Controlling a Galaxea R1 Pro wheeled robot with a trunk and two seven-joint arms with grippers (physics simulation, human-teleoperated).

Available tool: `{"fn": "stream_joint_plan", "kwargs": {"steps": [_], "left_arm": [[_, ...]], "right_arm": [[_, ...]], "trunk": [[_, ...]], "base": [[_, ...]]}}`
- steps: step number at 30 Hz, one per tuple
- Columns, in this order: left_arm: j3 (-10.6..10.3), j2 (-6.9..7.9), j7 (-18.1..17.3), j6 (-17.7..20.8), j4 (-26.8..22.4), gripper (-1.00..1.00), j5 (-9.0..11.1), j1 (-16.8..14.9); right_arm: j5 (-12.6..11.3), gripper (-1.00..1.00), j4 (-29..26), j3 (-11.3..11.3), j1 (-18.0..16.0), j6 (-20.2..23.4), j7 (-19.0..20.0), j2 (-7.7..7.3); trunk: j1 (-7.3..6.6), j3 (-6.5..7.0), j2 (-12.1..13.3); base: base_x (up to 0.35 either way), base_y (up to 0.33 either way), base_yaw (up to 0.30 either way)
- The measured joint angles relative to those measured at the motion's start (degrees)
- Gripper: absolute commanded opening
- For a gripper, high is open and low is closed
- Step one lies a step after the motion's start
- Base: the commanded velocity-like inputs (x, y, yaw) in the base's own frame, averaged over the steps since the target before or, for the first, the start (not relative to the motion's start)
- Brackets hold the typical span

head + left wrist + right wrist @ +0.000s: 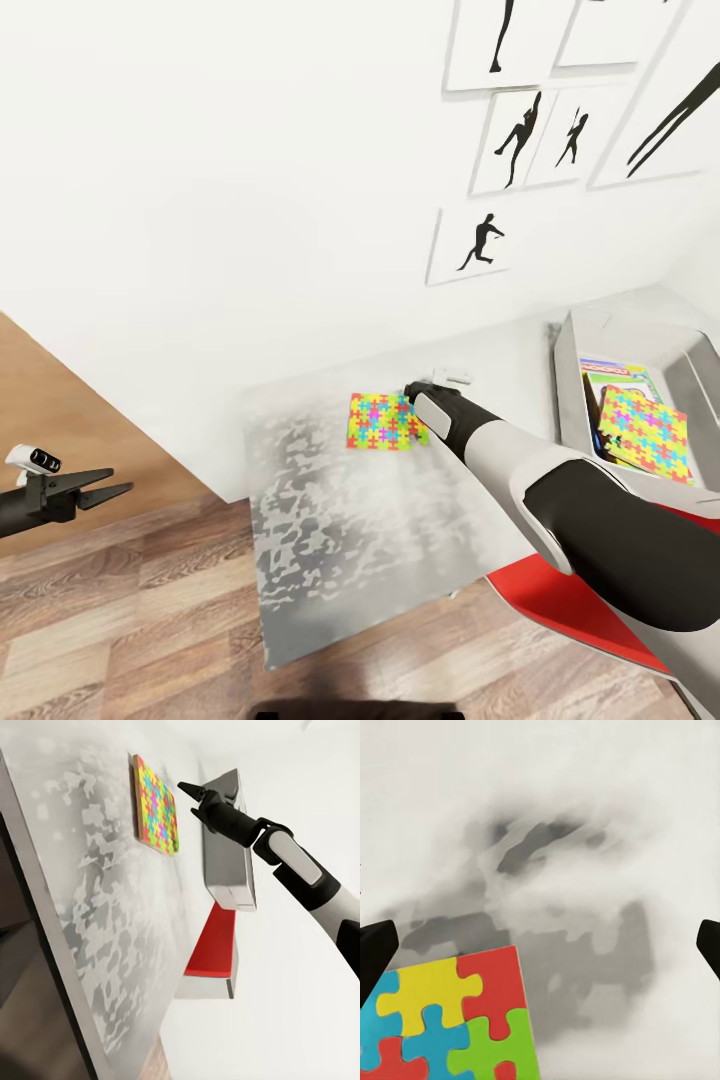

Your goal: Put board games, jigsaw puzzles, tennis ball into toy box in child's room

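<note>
A jigsaw puzzle (383,421) lies flat on the pale grey table (330,520), near the wall. My right gripper (412,390) hovers just above the puzzle's right-hand edge, largely hidden behind its own wrist. In the left wrist view that right gripper (191,799) is open beside the puzzle (157,804). The right wrist view shows a corner of the puzzle (450,1020) below the right gripper (540,952), whose fingers are spread wide with nothing between them. The grey toy box (690,375) at the table's right holds a second jigsaw puzzle (648,432) and a pale green board game (612,372). My left gripper (110,485) hangs open off the table's left.
A red chair (570,600) stands by the table's front right, under my right arm. Black silhouette pictures (515,140) hang on the white wall behind the table. Wood plank floor (120,620) spreads to the left and front of the table.
</note>
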Motion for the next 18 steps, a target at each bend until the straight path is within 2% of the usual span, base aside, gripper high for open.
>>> {"fn": "stream_joint_plan", "kwargs": {"steps": [18], "left_arm": [[0.00, 0.00, 0.00, -0.01, -0.01, 1.00, 0.03, 0.00]], "right_arm": [[0.11, 1.00, 0.01, -0.02, 0.00, -0.01, -0.01, 0.00]], "trunk": [[0.00, 0.00, 0.00]], "base": [[0.000, 0.053, 0.000]]}}
